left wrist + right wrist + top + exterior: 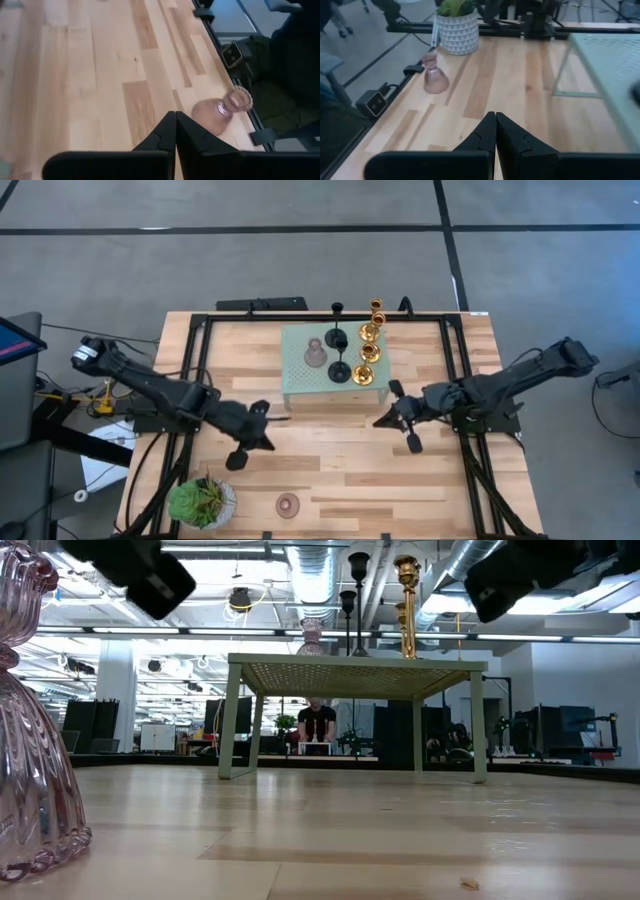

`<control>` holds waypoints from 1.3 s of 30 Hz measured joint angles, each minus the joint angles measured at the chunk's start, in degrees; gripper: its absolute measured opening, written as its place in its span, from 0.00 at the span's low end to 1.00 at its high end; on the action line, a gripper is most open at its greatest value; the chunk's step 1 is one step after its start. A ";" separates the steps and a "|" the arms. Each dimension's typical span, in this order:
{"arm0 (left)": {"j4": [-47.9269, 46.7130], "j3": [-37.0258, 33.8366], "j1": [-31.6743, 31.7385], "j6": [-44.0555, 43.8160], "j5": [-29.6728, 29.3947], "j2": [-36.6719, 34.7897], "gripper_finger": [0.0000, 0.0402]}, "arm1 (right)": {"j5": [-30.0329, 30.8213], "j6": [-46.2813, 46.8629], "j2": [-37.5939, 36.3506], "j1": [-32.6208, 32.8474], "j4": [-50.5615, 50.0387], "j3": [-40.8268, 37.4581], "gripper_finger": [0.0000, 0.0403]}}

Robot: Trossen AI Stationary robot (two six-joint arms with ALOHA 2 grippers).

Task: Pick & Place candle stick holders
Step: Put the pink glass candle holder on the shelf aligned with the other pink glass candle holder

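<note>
Shut fingers (175, 131) near pink holder (220, 111)

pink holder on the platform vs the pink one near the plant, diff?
Place: one pink candle stick holder stands on the pale green platform beside the black and gold holders; the other pink candle stick holder stands alone on the bare table by the potted plant. The platform one therefore sits higher. Both are upright, squat and mauve-pink, and neither is held by a hand.
</note>
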 joint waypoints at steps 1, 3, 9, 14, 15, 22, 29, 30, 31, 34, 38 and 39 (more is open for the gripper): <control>0.03 -0.37 -1.24 -0.97 -0.70 0.03 0.01 | -0.03 0.00 1.24 0.51 1.41 0.02 0.00; 0.80 -1.00 -3.54 -1.49 -2.79 0.03 0.01 | -0.01 0.00 3.48 1.82 3.50 0.02 0.00; 8.20 -4.67 -10.23 -1.64 -6.82 0.03 0.01 | 0.08 -0.02 9.38 6.64 11.86 0.02 0.00; 15.33 -9.23 -15.35 -1.64 -10.43 0.26 0.01 | 0.56 -0.02 12.44 9.89 17.24 0.02 0.00; 17.79 -10.26 -16.02 -1.64 -11.29 0.56 0.01 | 1.03 -0.02 13.00 10.37 18.18 0.02 0.00; 29.99 -15.19 -17.76 -2.75 -12.01 7.55 0.02 | 4.50 -0.02 14.13 11.56 20.37 0.00 0.00; 38.22 -15.19 -17.69 -7.47 -3.86 16.61 0.02 | 5.41 -0.02 13.96 11.53 20.50 0.01 0.00; 40.30 -15.19 -17.70 -8.09 -2.49 17.89 0.02 | 5.41 -0.02 13.96 11.53 20.82 0.01 0.00; 42.19 -15.19 -17.72 -8.62 -1.43 19.17 0.01 | 5.41 -0.02 13.96 11.53 21.21 0.02 0.00; 47.92 -15.17 -17.72 -9.08 0.54 23.10 0.01 | 5.41 -0.02 13.96 11.52 22.26 0.02 0.00; 53.77 -15.04 -17.70 -9.70 1.16 27.71 0.01 | 5.41 -0.02 13.96 11.53 22.62 0.02 0.00; 54.84 -15.04 -17.69 -9.79 1.40 28.56 0.01 | 5.41 -0.03 13.96 11.50 22.64 0.01 0.00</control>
